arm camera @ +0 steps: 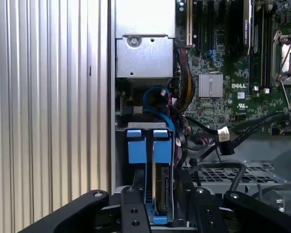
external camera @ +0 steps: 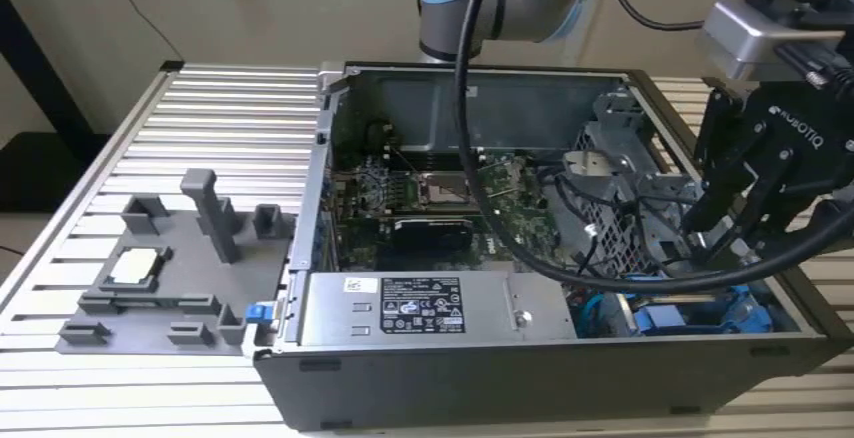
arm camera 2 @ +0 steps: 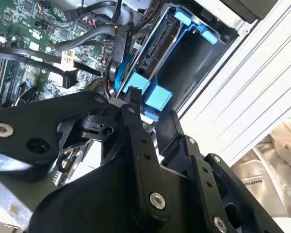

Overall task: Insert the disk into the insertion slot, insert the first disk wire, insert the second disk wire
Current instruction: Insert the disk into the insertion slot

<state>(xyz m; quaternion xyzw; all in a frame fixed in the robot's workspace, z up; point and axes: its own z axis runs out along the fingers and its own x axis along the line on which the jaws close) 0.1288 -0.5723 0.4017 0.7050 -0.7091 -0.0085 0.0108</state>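
Observation:
The disk (arm camera: pixel 161 194) stands on edge in its bright blue frame (arm camera 2: pixel 157 97), set down into the insertion slot (arm camera 2: pixel 194 73) at the case's corner. My gripper (arm camera: pixel 162 209) sits right over it, one black finger (arm camera: pixel 131 206) on each side, and is part open just above the frame's near end. In the exterior view my gripper (external camera: pixel 714 243) hangs above the blue frames (external camera: pixel 661 318) beside the grey perforated drive cage (external camera: pixel 621 223). A loose blue wire (arm camera: pixel 153 97) and black wires (arm camera: pixel 208 141) lie beside the slot, their ends not plugged into the disk.
The silver power-supply box (external camera: pixel 414 308) fills the case's front. The green motherboard (external camera: pixel 441 188) lies behind it. The arm's thick black cable (external camera: pixel 534 248) drapes across the case. A grey fixture (external camera: pixel 174 268) stands on the slatted table (external camera: pixel 200 138) at the exterior view's left.

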